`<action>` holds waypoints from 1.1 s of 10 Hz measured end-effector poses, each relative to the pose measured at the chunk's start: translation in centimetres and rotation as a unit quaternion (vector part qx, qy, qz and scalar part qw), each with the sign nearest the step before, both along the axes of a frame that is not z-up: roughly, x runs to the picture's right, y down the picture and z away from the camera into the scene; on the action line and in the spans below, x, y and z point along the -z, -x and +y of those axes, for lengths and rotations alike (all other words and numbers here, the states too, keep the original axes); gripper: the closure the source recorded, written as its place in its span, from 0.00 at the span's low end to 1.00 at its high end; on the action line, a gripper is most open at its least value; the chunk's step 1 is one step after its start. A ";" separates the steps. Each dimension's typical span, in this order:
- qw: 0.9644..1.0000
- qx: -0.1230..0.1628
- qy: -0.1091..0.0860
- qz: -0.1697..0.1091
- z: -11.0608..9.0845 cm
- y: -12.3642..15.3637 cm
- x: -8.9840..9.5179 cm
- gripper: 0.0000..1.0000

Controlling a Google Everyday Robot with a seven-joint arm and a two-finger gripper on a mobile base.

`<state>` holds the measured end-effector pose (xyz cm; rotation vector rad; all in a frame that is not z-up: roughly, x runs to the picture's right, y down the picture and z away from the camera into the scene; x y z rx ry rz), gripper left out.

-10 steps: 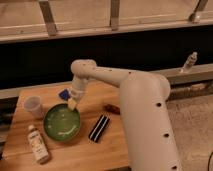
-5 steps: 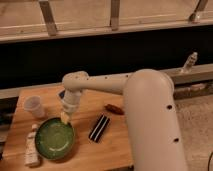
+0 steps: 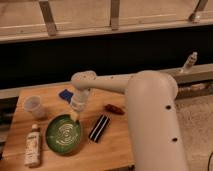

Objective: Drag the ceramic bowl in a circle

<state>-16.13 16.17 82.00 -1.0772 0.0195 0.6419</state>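
Camera view. Gripper point(image 3: 75, 116), fingers shut, grips and moves the upper right rim of the ceramic bowl point(image 3: 63, 133) on the wooden table point(image 3: 112, 150). Relative to the bowl: plastic cup point(image 3: 34, 106) upper left, bottle point(image 3: 33, 145) left, black striped object point(image 3: 99, 128) right.

One counter point(image 3: 112, 150) carries the things. On it sits one ceramic bowl point(image 3: 62, 135), green and round. There is one translucent plastic cup point(image 3: 34, 106). Two bottles are in view: one lying bottle point(image 3: 33, 146) on the counter beside the bowl, and one small bottle point(image 3: 190, 63) on the ledge farther back. There is one dark striped packet point(image 3: 99, 128), one small reddish-brown item point(image 3: 114, 108), and one blue object point(image 3: 66, 94). One arm is present, with one end effector point(image 3: 75, 116), shut, at the bowl's rim.
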 end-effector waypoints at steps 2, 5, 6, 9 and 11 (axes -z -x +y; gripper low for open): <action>1.000 0.005 0.000 0.018 -2.9 -2.4 -3.5 1.00; 1.000 0.013 -0.003 0.020 -7.1 -3.7 -8.0 1.00; 1.000 0.014 -0.003 0.015 -7.7 -3.6 -8.6 1.00; 1.000 0.019 -0.006 -0.012 -8.7 -2.9 -8.3 0.98; 0.999 0.016 -0.011 -0.028 -7.7 -2.2 -5.7 0.80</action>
